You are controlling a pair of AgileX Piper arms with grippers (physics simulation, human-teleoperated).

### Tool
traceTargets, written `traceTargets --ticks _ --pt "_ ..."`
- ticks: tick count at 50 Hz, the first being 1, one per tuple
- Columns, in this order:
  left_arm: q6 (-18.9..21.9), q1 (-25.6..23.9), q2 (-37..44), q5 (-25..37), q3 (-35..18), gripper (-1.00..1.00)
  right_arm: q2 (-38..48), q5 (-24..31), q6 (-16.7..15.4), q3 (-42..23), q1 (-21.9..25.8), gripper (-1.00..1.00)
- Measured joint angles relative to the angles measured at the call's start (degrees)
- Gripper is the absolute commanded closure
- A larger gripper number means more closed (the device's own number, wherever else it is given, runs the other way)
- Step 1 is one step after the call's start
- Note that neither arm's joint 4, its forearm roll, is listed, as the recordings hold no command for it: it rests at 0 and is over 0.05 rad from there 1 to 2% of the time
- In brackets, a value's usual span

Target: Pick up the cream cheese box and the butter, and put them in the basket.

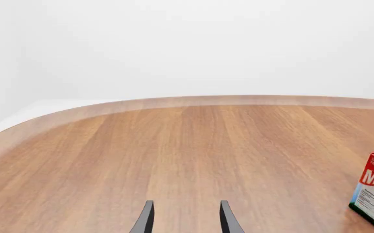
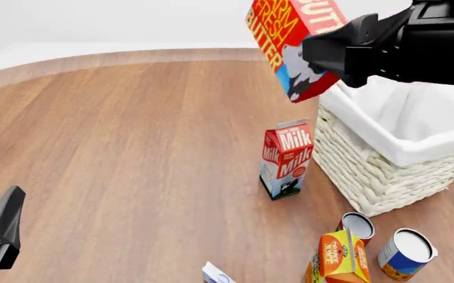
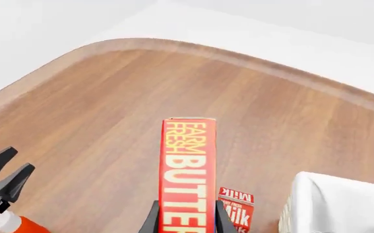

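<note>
The right claw (image 3: pixel 185 216) is up in the air, clenched on the butter (image 2: pixel 290 41), its two dark fingers (image 3: pixel 152 219) pressed to either side of the box. The butter hangs tilted, high above the tabletop (image 2: pixel 132 147), just beside the far-left corner of the basket (image 2: pixel 384 171); its top runs out of the front picture, so only part of the lettering reads there. The black arm covers the basket's far side, and the white liner hides whatever is inside.

Just left of the basket stands a milk carton (image 2: pixel 287 159), upright. Near the front edge sit an orange juice carton (image 2: pixel 339 256) and two cans, one (image 2: pixel 358 227) half hidden behind it, the other (image 2: pixel 405 254) blue with a pale lid.

The cream cheese box (image 2: pixel 217 275) barely shows: a white and pale blue corner poking up at the bottom edge of the front view, the rest cut off.

The left claw (image 1: pixel 185 218) hangs low over bare wood well to the left, released, its fingertips apart with nothing between them; in the front view only a dark wedge of it shows. In the right wrist view a white-capped red object (image 3: pixel 15 224) is cut off at the corner; I can't tell what it is.
</note>
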Motion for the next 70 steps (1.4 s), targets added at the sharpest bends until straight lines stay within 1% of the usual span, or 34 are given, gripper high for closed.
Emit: traceTargets --ticks 7,23,39,46,56,70 --pt "0.00 0.00 0.00 0.00 0.00 -1.00 -2.23 0.21 2.26 -1.35 -3.47 1.00" --pt "0.00 0.00 0.00 0.00 0.00 -1.00 -5.57 -1.40 10.38 -1.74 -11.78 1.00" --pt "0.00 0.00 0.00 0.00 0.00 -1.00 -6.62 -8.32 20.38 4.05 -20.95 1.00" --pt "0.00 0.00 0.00 0.00 0.00 -1.00 -6.20 -11.43 23.87 6.70 -24.59 1.00" --pt "0.00 0.00 0.00 0.00 0.00 -1.00 -4.57 -15.25 26.93 9.87 -29.00 1.00" --pt "0.00 0.00 0.00 0.00 0.00 -1.00 -2.49 -17.69 28.56 11.63 -33.99 1.00"
